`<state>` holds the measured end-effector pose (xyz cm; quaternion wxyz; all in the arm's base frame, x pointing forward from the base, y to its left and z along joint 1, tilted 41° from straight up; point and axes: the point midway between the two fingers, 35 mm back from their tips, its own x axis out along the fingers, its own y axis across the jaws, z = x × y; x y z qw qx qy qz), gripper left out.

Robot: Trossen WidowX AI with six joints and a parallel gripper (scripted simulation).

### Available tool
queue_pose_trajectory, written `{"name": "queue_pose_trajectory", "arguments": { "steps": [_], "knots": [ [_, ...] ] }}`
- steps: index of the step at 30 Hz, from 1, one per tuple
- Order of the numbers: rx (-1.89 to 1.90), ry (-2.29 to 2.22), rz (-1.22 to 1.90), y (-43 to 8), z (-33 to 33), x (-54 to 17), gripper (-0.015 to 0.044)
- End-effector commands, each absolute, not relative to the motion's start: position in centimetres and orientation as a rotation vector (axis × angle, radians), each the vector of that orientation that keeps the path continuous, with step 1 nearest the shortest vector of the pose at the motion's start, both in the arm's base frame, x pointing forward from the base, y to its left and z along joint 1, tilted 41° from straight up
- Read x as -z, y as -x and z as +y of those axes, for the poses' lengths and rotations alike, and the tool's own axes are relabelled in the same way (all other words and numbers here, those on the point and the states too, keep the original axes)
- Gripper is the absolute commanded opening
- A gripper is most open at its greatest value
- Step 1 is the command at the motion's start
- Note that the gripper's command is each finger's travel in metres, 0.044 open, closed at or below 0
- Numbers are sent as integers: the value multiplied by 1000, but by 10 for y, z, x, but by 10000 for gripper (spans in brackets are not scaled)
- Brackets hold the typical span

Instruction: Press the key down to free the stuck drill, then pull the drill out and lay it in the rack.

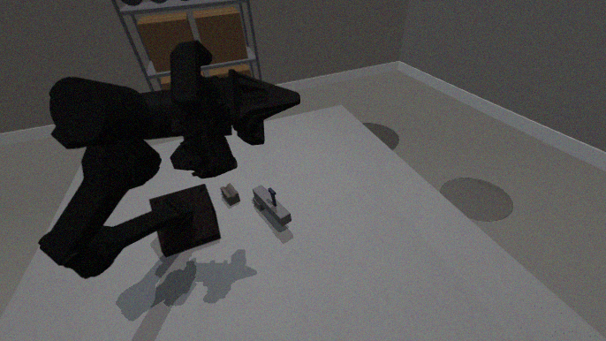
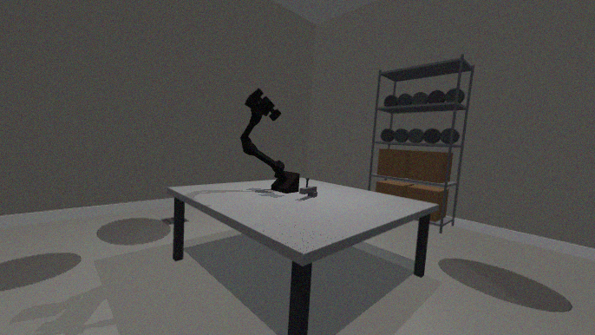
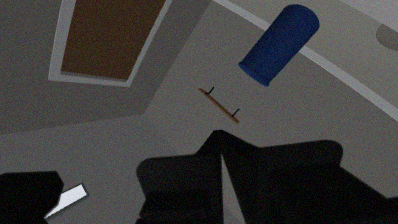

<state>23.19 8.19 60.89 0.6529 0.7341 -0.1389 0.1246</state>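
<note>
— Where's the drill (image 1: 272, 197)?

— Upright in its grey block (image 1: 271, 204) on the counter (image 1: 353, 221), beside the small rack (image 1: 230, 193), far below the raised hand (image 2: 274, 114).

— The room?

— Grey walls, with a metal shelf unit (image 2: 420, 139) holding boxes.

— The hand?

— Fingers pressed together, gripping nothing, touching nothing.

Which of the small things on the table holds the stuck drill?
Start at the arm's dark square base on the table. Two small blocks lie beside it; take the farther, longer grey block. Only this one has a dark blue peg standing up from it.
</note>
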Motion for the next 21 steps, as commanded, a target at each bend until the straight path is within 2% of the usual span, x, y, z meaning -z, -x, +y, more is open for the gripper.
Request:
{"name": "queue_pose_trajectory", "arguments": {
  "steps": [1, 12, 21],
  "knots": [
    [-154, -1409, -163, -272, 118, -556, 0],
    [115, -668, 272, -337, 166, -392, 0],
    [233, 10, 719, -339, 155, -246, 0]
  ]
}}
